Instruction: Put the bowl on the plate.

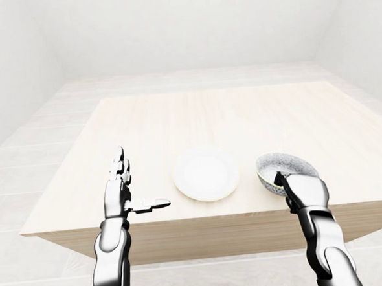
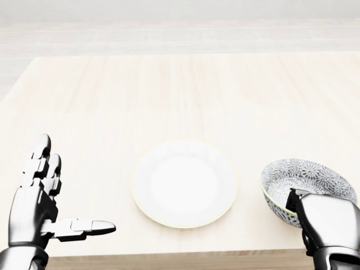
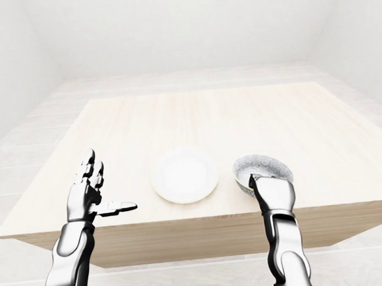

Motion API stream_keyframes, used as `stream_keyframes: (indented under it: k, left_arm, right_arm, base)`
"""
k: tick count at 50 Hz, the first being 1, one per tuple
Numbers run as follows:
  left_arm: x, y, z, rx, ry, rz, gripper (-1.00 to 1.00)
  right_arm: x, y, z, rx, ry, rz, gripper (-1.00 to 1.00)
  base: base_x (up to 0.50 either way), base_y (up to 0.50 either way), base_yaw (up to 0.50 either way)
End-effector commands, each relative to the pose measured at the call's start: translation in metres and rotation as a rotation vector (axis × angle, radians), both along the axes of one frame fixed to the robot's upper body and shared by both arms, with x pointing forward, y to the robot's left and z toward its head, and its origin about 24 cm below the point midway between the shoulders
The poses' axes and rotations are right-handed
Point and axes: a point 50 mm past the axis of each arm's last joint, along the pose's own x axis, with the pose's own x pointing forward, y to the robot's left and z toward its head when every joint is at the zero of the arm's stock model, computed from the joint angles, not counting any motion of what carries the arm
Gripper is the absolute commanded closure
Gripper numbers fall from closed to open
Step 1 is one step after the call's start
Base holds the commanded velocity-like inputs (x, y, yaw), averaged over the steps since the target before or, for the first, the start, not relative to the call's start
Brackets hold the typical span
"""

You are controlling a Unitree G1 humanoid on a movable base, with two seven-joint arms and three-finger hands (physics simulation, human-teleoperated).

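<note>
Right of the plate point(image 2: 184, 183) in the head view, the right hand point(image 2: 329, 222) was clamped on the rim of the bowl point(image 2: 306, 180) at its bottom edge, one finger point(image 2: 293, 198) hooked over into the patterned inside. The bowl stood near the plate but apart from it, somewhat tilted; whether its base touched the wood could not be told. Left of the plate, well apart, the left hand point(image 2: 34, 205) hovered with its fingers spread: two pointed up toward the view's top and the thumb stuck out sideways toward the plate, holding nothing.

One white plate, one grey-patterned bowl and two black-and-white hands showed. The plate lay flat on a single pale wooden table point(image 2: 169, 95), close to its bottom edge. Around the table ran a light tiled floor point(image 1: 23, 153) and plain white walls point(image 1: 184, 27).
</note>
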Motion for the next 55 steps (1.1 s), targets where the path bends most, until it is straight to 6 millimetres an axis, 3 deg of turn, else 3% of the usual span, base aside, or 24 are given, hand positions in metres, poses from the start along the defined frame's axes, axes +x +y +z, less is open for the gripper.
stream_keyframes:
  k: [1,41,55]
  left_arm:
    - [0.001,0.0,-0.002,0.002,0.003,0.0,-1.0]
    - [0.003,-0.001,-0.004,0.005,0.012,0.001,-1.0]
    - [0.004,-0.002,-0.004,0.008,0.014,-0.002,-1.0]
  right_arm:
    - [0.004,0.001,0.015,-0.014,-0.037,0.003,0.29]
    - [0.008,0.024,0.06,-0.043,-0.1,0.054,0.32]
    - [0.013,0.043,0.08,-0.047,-0.123,0.101,0.34]
  base:
    - [0.0,0.0,0.0]
    - [0.0,0.0,0.0]
    - [0.0,0.0,0.0]
